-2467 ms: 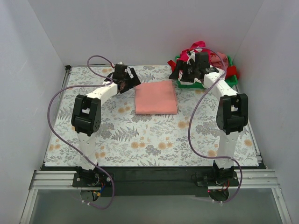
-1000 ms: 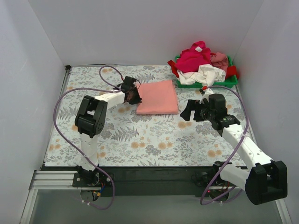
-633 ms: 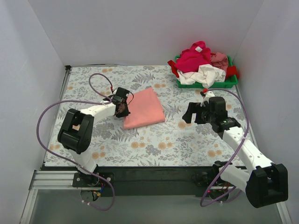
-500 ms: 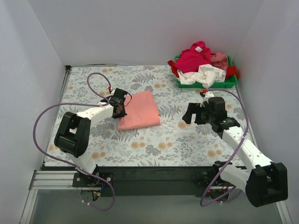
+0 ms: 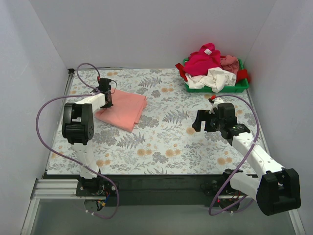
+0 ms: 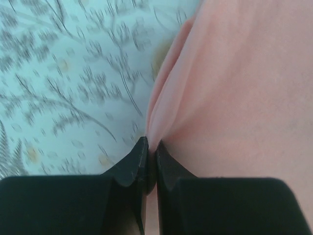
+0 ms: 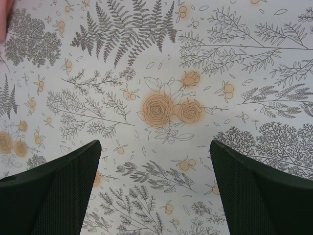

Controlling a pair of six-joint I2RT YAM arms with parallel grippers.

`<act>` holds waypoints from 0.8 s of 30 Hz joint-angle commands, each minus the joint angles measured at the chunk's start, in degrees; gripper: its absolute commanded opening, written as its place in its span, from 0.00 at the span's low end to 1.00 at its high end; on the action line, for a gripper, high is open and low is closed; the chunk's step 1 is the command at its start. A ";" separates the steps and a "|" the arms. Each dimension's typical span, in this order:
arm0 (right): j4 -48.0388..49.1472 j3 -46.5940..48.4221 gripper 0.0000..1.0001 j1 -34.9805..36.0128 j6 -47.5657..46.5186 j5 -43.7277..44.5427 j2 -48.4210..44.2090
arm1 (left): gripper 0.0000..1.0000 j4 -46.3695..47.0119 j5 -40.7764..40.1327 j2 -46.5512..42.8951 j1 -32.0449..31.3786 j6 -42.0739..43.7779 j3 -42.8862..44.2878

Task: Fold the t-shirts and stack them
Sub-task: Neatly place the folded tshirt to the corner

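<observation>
Salmon-pink t-shirt lies folded flat, a slightly skewed rectangle, near the far-left corner of the tabletop, well apart from the other shirts. Left gripper sits at the fold's far-left edge, jaws closed on a pinch of the cloth. Right gripper hangs over bare tabletop toward the right edge, jaws spread wide, holding nothing. Remaining t-shirts (magenta, white, red, dusty pink) are heaped in the green tray at the far-right corner. Judged step: fold of the first shirt done, its placement at the stack spot in hand. Next move calls for the left jaws to let go without lifting the top layer, then a reach to the tray for another shirt. Top view gives positions but not the left grip; left wrist view shows the fingertips meeting on a puckered edge of cloth. Right wrist view shows only printed tabletop between its fingers.
</observation>
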 commanded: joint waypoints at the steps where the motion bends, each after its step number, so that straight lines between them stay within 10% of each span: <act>1: 1.10 -0.34 0.98 -0.44 -1.11 1.87 0.47 | 0.00 3.64 -3.38 5.22 2.37 10.34 6.59; 14: 1.19 -0.08 0.98 -1.23 -1.46 6.35 2.66 | 0.00 -2.51 -10.77 28.35 13.45 8.77 41.29; 24: 1.10 -0.52 0.98 -1.49 -1.19 7.24 2.93 | 0.00 2.06 -9.54 34.68 15.56 14.23 49.12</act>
